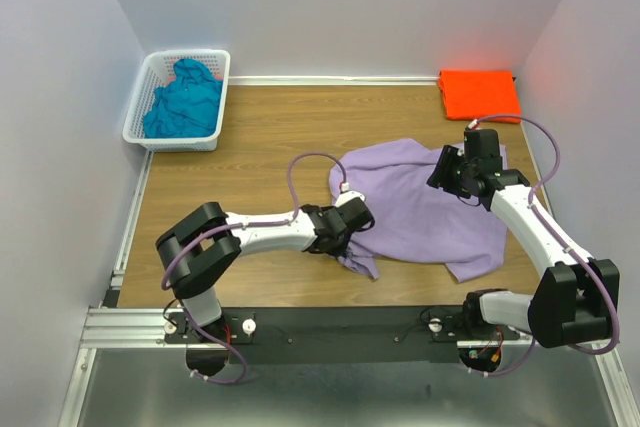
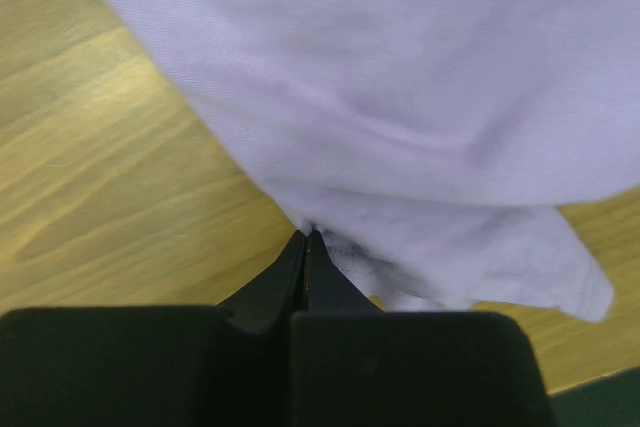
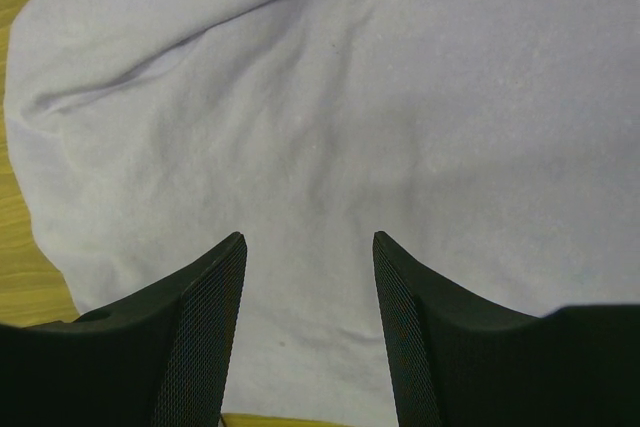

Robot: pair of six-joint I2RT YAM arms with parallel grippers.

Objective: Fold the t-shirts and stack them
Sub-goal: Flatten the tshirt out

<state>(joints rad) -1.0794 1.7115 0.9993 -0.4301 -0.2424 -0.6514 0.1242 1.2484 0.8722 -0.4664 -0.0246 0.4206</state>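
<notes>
The lavender t-shirt (image 1: 420,202) lies rumpled and spread on the wooden table right of centre. My left gripper (image 1: 352,219) is at its left edge. In the left wrist view its tips (image 2: 306,237) are pressed together, pinching the hem of the lavender t-shirt (image 2: 420,97). My right gripper (image 1: 445,172) hovers over the shirt's upper right part. In the right wrist view that gripper (image 3: 308,239) is open, with only flat lavender cloth (image 3: 350,97) beneath it. An orange t-shirt (image 1: 480,94) lies folded at the back right corner. A teal t-shirt (image 1: 185,102) is bunched in the basket.
A white lattice basket (image 1: 140,112) stands at the back left corner against the wall. Walls close in the table on the left, back and right. Bare wood (image 1: 240,162) stretches between the basket and the lavender shirt.
</notes>
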